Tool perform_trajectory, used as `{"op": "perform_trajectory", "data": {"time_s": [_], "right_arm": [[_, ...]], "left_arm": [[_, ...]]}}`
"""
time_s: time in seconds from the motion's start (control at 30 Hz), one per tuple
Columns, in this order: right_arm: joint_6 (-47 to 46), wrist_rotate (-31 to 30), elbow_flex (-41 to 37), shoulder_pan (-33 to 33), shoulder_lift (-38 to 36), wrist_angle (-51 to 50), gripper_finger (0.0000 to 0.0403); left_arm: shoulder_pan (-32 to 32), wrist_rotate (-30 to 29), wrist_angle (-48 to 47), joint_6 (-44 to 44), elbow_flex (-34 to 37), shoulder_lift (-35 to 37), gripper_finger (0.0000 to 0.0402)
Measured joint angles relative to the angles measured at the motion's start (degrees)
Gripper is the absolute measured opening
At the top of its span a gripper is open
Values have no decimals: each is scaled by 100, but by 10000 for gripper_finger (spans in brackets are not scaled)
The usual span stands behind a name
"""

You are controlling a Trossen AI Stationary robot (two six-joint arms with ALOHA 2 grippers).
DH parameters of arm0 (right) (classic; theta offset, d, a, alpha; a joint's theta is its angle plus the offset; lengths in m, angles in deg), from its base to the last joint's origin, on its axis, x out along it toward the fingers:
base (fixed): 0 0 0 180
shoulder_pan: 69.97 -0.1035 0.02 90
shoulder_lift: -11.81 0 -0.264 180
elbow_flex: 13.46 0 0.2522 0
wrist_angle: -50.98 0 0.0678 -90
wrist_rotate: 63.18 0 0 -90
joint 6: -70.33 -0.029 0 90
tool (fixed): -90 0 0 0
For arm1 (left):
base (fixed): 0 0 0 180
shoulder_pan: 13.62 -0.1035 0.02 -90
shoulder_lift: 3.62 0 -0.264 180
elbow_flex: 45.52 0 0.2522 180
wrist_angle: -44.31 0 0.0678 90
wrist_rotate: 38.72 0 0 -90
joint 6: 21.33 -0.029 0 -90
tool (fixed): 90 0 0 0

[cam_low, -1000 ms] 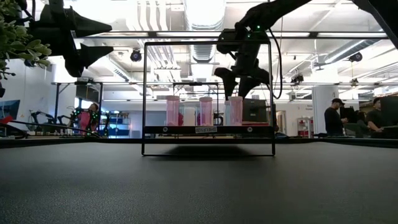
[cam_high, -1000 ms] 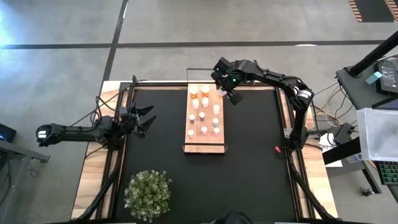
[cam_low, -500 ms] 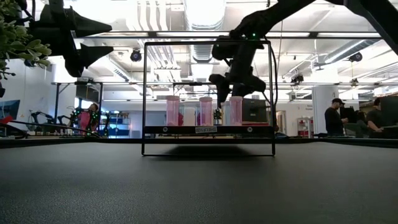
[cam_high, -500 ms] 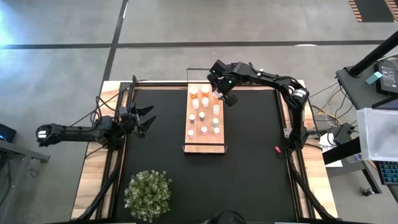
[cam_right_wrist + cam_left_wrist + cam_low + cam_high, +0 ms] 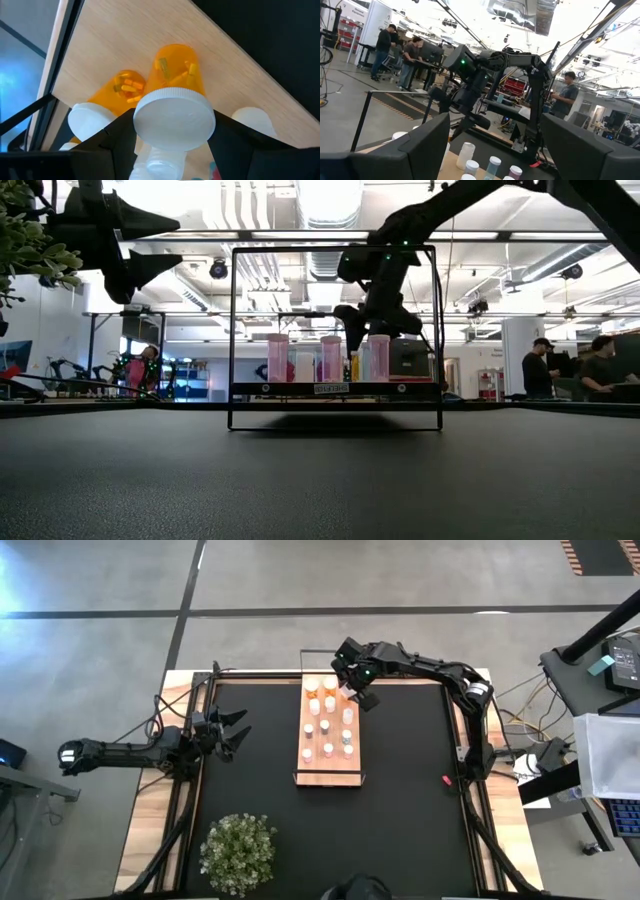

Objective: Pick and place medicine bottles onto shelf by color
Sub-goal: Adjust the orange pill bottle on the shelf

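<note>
Since a second ago, the right pincer (image 5: pixel 352 686) has slid in over the shelf's (image 5: pixel 329 774) far end. It holds an orange bottle (image 5: pixel 176 75), fingers around its white cap. Another orange one (image 5: pixel 120 90) stands close by. About eleven bottles (image 5: pixel 327 726) stand there; none lie on the black tabletop (image 5: pixel 400 800). Sorting looks nearly done. The left pincer (image 5: pixel 232 730) waits far off, fingers apart.

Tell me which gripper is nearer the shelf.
Right. The right gripper hovers over the shelf's far end among the orange bottles; the left gripper waits open, off to the shelf's left side.
</note>
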Motion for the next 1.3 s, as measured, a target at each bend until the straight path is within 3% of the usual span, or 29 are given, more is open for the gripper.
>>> {"op": "perform_trajectory", "data": {"time_s": [0.6, 1.3], "right_arm": [[-247, 17, 7, 15, 74, 50, 204], [-279, -4, -4, 65, 101, 70, 257]], "left_arm": [[-1, 0, 0, 0, 0, 0, 295], [-1, -2, 0, 0, 0, 0, 295]]}}
